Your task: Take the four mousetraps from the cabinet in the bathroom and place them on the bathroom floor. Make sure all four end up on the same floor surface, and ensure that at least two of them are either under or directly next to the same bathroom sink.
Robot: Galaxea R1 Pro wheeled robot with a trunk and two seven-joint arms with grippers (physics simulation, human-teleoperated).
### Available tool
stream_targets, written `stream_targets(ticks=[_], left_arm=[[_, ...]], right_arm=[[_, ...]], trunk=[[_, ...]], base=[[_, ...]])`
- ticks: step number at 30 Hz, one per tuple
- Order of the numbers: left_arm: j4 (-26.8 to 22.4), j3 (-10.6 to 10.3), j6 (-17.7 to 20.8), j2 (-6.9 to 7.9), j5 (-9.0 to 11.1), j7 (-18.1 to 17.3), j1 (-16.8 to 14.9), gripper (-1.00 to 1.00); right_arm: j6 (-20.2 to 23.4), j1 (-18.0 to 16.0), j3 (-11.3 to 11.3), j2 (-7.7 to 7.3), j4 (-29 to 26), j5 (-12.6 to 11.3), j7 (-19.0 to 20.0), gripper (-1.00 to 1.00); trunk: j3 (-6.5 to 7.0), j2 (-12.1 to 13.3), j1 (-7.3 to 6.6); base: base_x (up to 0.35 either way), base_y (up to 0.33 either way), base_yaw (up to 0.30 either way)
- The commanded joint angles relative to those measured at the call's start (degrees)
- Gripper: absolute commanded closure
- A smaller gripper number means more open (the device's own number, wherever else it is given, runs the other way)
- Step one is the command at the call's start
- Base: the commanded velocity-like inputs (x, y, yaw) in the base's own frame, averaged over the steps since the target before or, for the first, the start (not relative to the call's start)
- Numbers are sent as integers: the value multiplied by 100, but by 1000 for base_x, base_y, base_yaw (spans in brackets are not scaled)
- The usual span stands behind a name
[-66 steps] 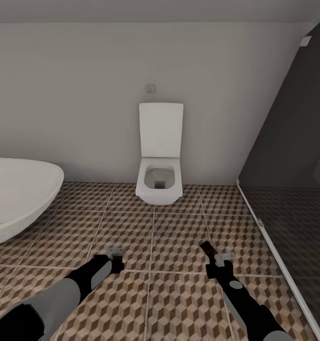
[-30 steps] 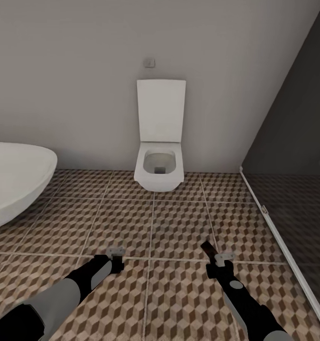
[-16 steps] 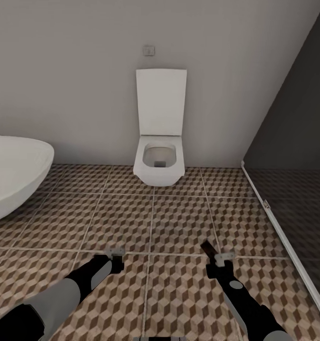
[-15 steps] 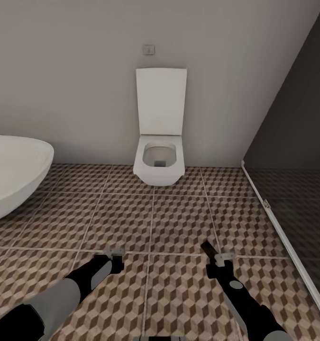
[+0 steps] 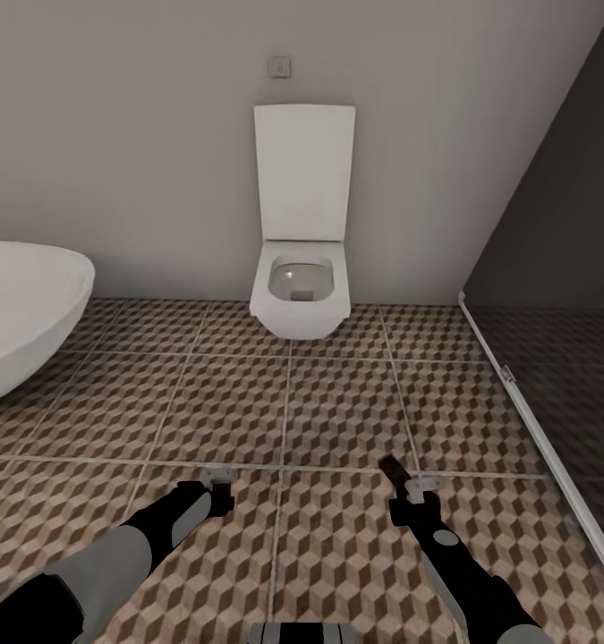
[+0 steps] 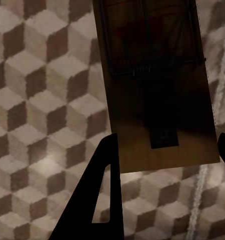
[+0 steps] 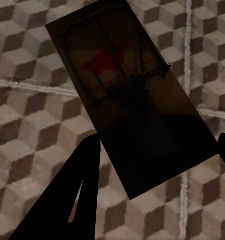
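Note:
My left gripper (image 5: 216, 483) is shut on a mousetrap (image 6: 157, 75), a brown wooden board with dark wire parts, clamped between its two dark fingers (image 6: 100, 170) above the bathroom floor (image 5: 337, 411). My right gripper (image 5: 411, 487) is shut on a second mousetrap (image 7: 122, 85), whose dark edge (image 5: 392, 470) sticks out ahead of the fingers in the head view. Both boards hang over the cube-patterned tiles (image 7: 27, 115). The cabinet and the sink are out of view.
A white square toilet (image 5: 302, 291) with its lid up stands against the far wall. At the left is a white oval bathtub (image 5: 20, 309). The dark glass shower screen (image 5: 552, 268) and its pale floor rail (image 5: 534, 438) run along the right.
The camera has moved closer to the wall: the toilet sits higher and larger in the picture. Both arms keep their pose and their grip on the mousetraps.

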Motion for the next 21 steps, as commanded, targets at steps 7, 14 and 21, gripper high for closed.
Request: stream_targets(ticks=[7, 14, 21], left_arm=[[-18, -45, 20, 7, 58, 46, -3, 100], [-26, -45, 20, 7, 52, 45, -4, 100], [-31, -48, 12, -93, 43, 46, 2, 100]], right_arm=[[24, -3, 47, -11, -12, -61, -46, 100], [20, -2, 50, -8, -15, -50, -49, 100], [19, -2, 471, 10, -298, 94, -35, 100]], trunk=[[-195, -284, 153], [-273, -324, 175], [-287, -324, 175]], base=[[0, 0, 0], [0, 0, 0], [0, 0, 0]])
